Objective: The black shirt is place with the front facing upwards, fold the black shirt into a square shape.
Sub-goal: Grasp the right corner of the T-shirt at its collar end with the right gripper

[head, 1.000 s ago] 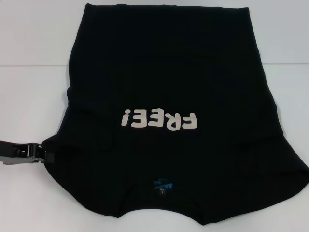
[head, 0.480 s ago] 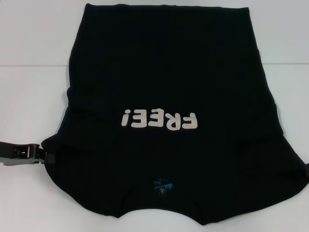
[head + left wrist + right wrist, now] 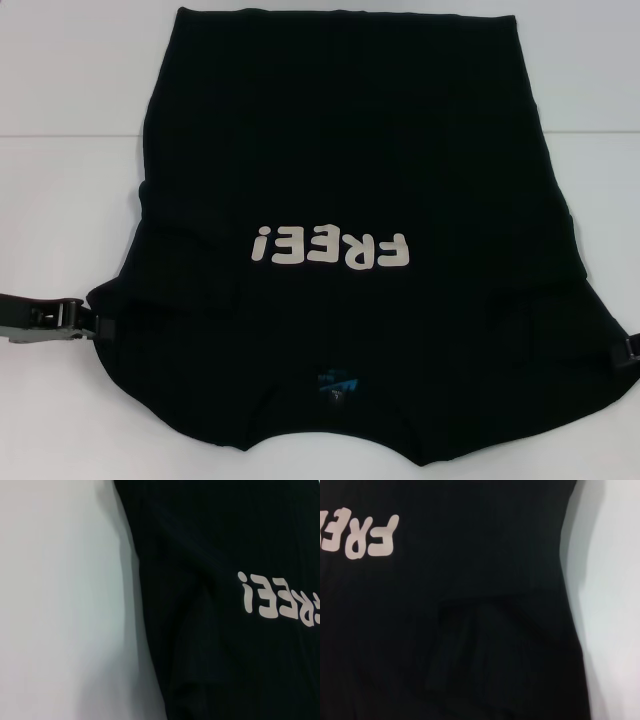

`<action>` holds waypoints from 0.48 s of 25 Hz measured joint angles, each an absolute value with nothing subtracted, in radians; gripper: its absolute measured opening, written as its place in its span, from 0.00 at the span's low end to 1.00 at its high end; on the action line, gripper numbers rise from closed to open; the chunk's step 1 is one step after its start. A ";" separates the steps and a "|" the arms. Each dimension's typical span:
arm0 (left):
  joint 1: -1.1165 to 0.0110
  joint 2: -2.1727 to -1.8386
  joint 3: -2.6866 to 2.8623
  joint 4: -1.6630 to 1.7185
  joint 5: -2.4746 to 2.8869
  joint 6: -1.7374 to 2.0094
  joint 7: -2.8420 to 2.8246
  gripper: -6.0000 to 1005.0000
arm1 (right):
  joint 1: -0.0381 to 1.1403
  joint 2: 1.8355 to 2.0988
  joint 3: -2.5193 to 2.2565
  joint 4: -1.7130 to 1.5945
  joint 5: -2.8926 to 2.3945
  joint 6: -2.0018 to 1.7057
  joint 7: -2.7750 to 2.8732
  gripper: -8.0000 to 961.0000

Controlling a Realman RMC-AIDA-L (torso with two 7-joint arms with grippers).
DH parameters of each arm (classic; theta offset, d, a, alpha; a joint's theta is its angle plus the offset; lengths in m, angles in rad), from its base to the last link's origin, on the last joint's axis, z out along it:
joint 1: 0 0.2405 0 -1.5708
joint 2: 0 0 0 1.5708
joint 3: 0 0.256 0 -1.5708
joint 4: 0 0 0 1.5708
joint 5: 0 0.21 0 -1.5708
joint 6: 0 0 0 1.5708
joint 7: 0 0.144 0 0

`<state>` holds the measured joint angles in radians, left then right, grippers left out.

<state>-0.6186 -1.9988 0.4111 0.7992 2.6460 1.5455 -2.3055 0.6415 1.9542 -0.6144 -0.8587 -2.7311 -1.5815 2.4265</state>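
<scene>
Black shirt (image 3: pixel 350 180): spread face-up across the desk (image 3: pixel 60 200). Left gripper (image 3: pixel 100 326) and right gripper (image 3: pixel 628 350) are set at its sleeve edges; finger state cannot be told.

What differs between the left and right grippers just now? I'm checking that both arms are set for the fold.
In the head view, the left gripper shows much of its body and wrist reaching in from the table's left side, while the right gripper shows only a tip at the picture's edge. The left sits slightly farther from the robot than the right. Both are at opposite side edges of the black shirt, near its sleeves.
</scene>
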 joint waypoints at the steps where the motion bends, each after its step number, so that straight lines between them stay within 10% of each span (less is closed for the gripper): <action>1: -0.619 -1.999 0.411 0.799 2.646 1.546 -2.305 0.06 | 0.642 1.954 -0.617 -0.858 -2.731 -1.578 2.427 0.83; 12: -0.622 -2.000 0.411 0.799 2.646 1.548 -2.305 0.07 | 0.653 1.961 -0.646 -0.844 -2.732 -1.565 2.428 0.83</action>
<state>-0.6221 -2.0004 0.4111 0.7992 2.6460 1.5476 -2.3055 0.6533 1.9609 -0.6461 -0.8444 -2.7318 -1.5652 2.4278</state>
